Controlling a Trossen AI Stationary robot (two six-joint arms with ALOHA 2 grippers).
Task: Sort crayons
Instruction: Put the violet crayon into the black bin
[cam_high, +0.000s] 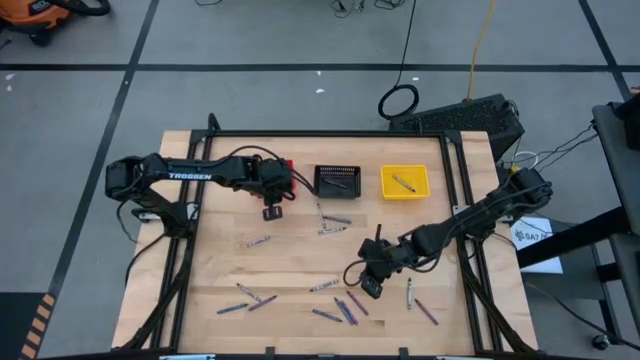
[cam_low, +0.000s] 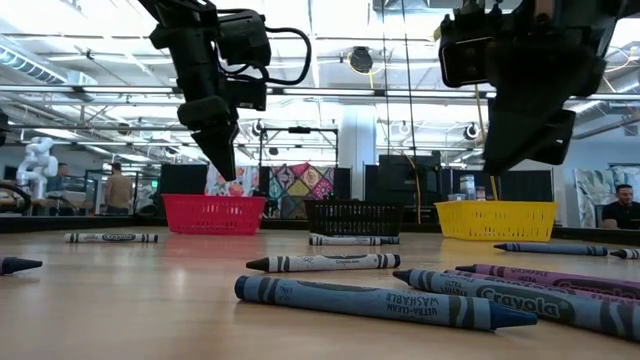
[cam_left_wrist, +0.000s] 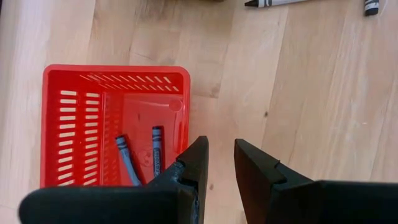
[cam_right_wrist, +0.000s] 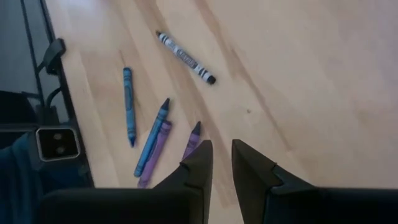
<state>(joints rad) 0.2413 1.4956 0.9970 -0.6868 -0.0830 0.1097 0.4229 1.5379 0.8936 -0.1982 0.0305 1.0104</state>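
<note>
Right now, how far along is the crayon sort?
Early. Done: two crayons in the red basket, at least one in the black basket, one in the yellow basket. In hand: nothing; the left gripper hangs beside the red basket, jaws parted and empty, and the right gripper hovers empty over loose crayons. Left: most crayons lie scattered on the table.
</note>
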